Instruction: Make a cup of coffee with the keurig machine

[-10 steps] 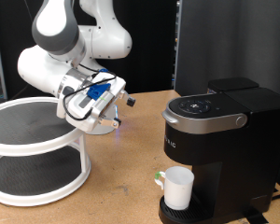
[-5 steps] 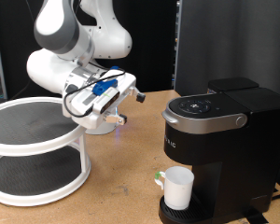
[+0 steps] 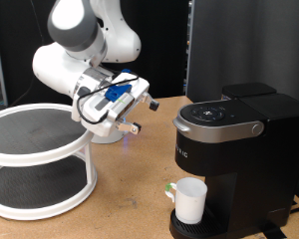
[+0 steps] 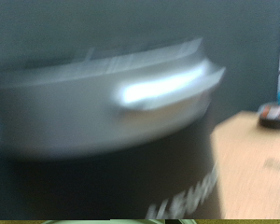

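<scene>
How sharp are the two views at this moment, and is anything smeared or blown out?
Exterior view: mostly sharp; the keurig machine, the cup on its base and the gripper in the air beside the two-tier stand read clearly. Wrist view: heavy motion blur; the machine's silver-grey lid handle is smeared with a bright glare streak, the front lettering is unreadable, and the fingers do not show.
</scene>
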{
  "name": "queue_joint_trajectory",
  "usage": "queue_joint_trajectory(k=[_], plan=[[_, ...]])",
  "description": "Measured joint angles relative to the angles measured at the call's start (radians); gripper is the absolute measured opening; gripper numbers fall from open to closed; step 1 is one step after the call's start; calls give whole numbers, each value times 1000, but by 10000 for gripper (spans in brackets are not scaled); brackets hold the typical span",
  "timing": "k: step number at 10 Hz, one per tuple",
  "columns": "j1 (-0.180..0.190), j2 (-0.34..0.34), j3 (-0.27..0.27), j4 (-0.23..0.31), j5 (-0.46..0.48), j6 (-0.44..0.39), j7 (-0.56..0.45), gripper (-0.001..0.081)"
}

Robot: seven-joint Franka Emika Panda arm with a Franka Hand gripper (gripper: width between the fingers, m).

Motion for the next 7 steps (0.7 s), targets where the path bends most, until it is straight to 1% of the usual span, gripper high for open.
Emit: queue_joint_trajectory(k=[1, 3, 5, 7], plan=[[0, -14, 15, 8, -113, 33, 80, 807], [1, -64, 33, 20, -155, 39, 182, 807], [1, -127, 34, 37, -204, -2, 298, 807], [0, -187, 33, 56, -240, -38, 390, 807]])
